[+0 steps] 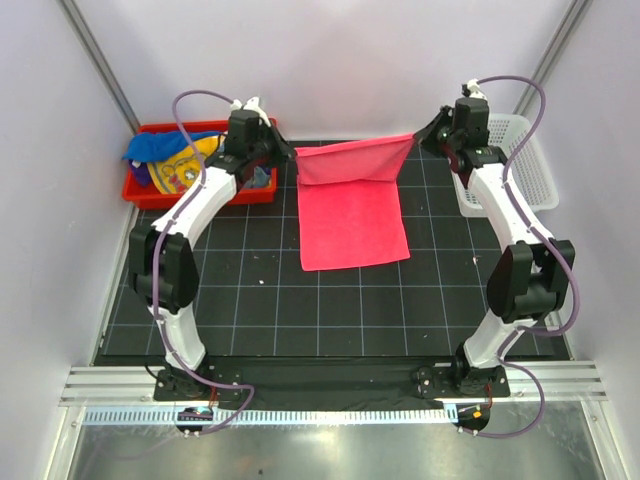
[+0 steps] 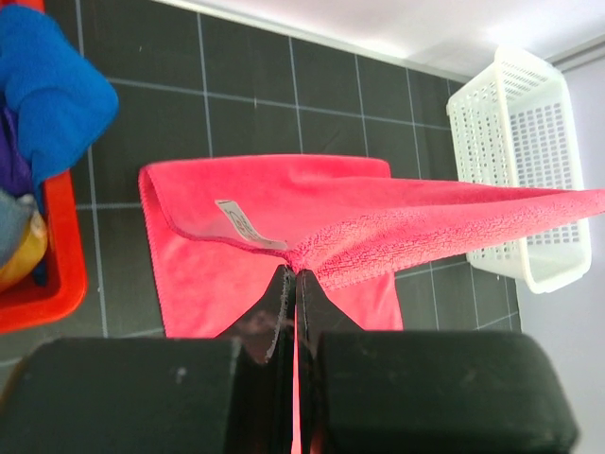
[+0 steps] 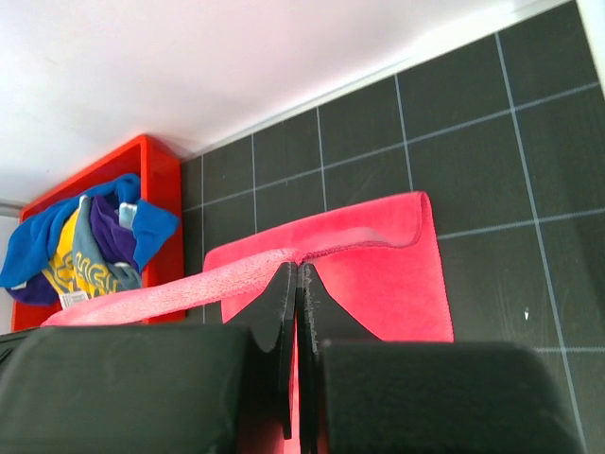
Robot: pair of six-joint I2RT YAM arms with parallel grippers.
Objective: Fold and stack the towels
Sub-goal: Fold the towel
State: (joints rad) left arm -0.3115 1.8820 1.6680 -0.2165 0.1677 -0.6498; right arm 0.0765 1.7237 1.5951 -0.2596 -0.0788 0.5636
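You are working the first fold of the hot pink cloth towel (image 1: 352, 215): your left hand (image 1: 290, 151) and right hand (image 1: 417, 138) are each pinching one far corner, holding that edge taut in the air just right of the red plastic bin (image 1: 150, 192), while the rest is lying on the black gridded counter (image 1: 250, 300). Next, I judge, both hands should be carrying that edge level onto the towel's near edge, corners matching. A small white sewn-in tag (image 2: 244, 224) is showing by the left corner, its print too small to read.
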